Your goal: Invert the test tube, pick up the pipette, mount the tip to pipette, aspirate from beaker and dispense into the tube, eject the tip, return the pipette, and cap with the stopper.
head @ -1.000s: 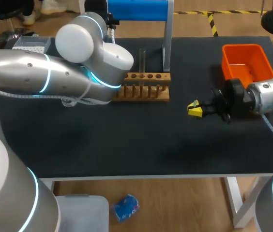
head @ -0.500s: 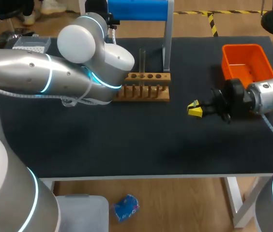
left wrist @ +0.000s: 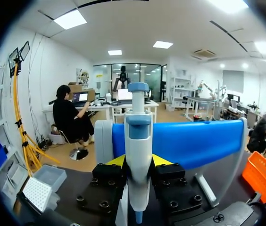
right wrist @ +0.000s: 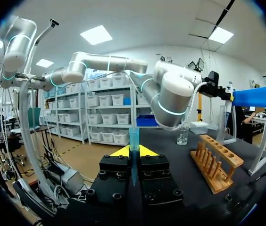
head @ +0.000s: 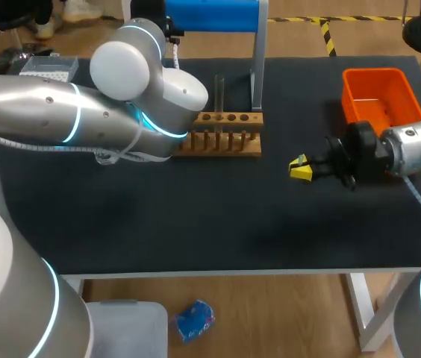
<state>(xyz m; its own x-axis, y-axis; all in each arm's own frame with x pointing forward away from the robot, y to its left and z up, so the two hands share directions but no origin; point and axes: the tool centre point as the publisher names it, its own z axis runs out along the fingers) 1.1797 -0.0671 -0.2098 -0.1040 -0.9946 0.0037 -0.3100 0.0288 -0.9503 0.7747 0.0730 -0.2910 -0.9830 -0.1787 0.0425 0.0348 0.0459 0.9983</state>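
Pipette [left wrist: 138, 136]: white-and-blue rigid plastic, judged light, with a smooth body liable to slip; best held around the thick mid-barrel, below the plunger. Location: upright before the blue stand [left wrist: 194, 141], between the fingers of the left gripper [left wrist: 138, 161], which press it from both sides. Pipette tip [right wrist: 133, 139]: thin, translucent, judged easily bent (grip lightly); pinched upright in the closed right gripper [right wrist: 133, 151], well apart from the rack [right wrist: 215, 162].
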